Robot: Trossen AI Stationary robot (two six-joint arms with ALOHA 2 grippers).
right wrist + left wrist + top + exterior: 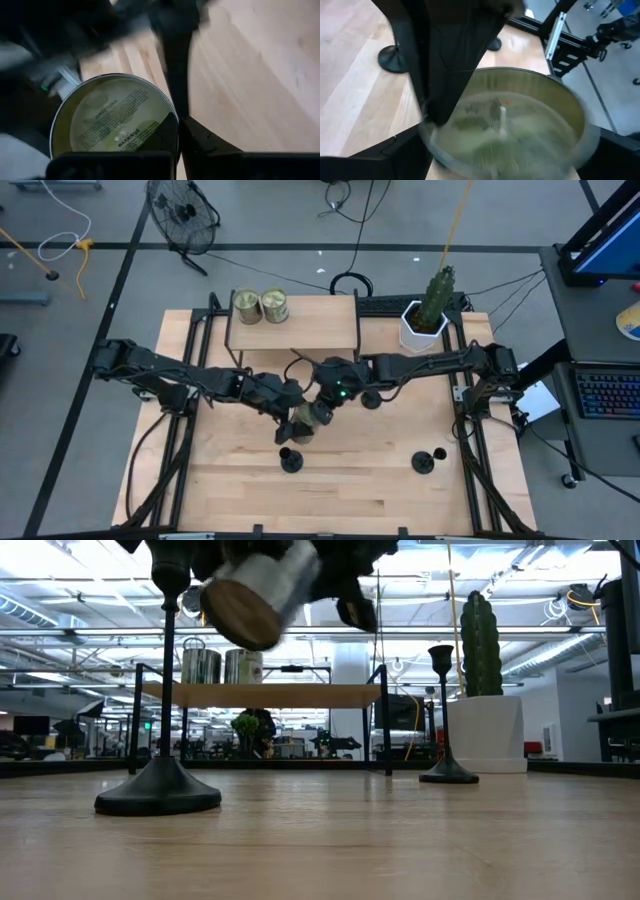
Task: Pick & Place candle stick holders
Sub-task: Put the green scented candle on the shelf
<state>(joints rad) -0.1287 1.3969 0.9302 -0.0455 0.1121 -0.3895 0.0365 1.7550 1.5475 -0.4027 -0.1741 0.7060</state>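
Note:
Three black candle stick holders stand upright on their round bases on the wooden table, one near the middle and two to its right. No gripper touches them. Both arms meet above the table's middle. My left gripper is open around a greenish-gold round tin, held tilted in the air. My right gripper is right up against the same tin; its underside with printed text fills the right wrist view. My left gripper is open around the tin's round wall, one finger by each of two opposite sides, not pinching it. The tin's open top faces the wrist camera. The tin is lifted clear of the table and tilted, close beside the nearest holder's stem.
A low shelf at the table's far side carries two more tins. A cactus in a white pot stands at the far right. Bare wood lies along the near edge, in front of the holders.

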